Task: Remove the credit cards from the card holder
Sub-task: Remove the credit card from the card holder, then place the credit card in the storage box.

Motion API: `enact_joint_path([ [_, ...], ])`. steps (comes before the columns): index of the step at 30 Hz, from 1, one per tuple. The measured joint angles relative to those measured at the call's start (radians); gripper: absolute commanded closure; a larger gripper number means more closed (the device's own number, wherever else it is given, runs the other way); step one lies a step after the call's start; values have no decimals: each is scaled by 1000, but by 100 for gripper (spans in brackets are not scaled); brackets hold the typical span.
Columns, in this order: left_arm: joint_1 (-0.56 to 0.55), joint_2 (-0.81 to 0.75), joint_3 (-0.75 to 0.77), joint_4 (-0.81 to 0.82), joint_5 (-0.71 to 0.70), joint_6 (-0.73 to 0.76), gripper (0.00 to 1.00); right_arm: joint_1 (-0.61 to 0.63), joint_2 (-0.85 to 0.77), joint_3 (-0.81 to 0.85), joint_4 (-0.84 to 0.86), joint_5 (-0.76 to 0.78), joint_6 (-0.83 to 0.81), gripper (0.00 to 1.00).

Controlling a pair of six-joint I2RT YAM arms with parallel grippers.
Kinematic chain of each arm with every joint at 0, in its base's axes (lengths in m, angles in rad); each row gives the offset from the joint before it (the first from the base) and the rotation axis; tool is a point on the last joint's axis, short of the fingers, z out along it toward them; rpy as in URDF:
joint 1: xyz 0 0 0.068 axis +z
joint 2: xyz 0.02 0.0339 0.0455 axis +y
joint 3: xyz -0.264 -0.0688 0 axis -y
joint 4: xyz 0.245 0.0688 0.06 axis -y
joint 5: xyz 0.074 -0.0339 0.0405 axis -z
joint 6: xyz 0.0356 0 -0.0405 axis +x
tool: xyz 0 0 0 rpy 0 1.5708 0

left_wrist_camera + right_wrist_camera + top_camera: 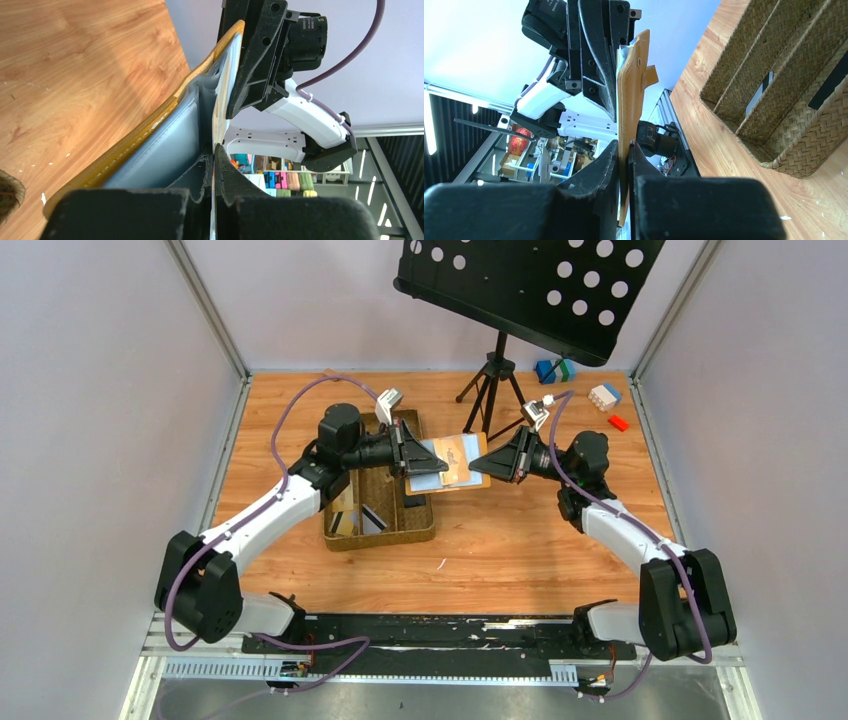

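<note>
The mustard-yellow card holder (470,483) hangs open in the air between my two grippers, its grey-blue inside up. My left gripper (408,455) is shut on a thin pale-edged card (220,100) at the holder's left side, beside the grey-blue lining (165,150). A tan card (455,452) lies on the open holder. My right gripper (492,462) is shut on the holder's mustard flap (629,95). A black card (375,518) and a pale card with a dark stripe (758,95) lie in the woven tray.
The brown woven tray (415,530) stands under the left arm; it also shows in the right wrist view (794,155). A tripod (490,380) with a black perforated panel (530,285) stands at the back. Toy blocks (605,395) lie at the back right.
</note>
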Motion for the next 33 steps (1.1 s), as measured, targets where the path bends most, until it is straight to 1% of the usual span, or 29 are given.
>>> enact_joint_path([
  [6,13,0,11,-40,-6,29,100,-22,0,-5,-11,1,0,100],
  [11,46,-3,11,-76,4,50,100,-48,0,-7,-38,8,-6,100],
  [15,85,-16,11,-139,8,90,100,-61,0,-3,-117,19,-52,100],
  [18,132,-43,13,-246,-17,157,100,-68,0,16,-261,36,-137,100],
  [21,186,-75,38,-441,-113,259,100,-70,-3,53,-419,64,-232,100],
  [24,228,-77,102,-668,-272,377,100,-72,-5,92,-543,88,-310,100],
  [27,243,-59,179,-873,-447,483,100,-72,-7,122,-628,105,-367,100],
  [31,242,-41,235,-1055,-636,574,100,-72,-11,147,-717,124,-423,100],
  [33,242,-39,236,-1107,-684,597,100,-72,-12,156,-761,134,-448,100],
])
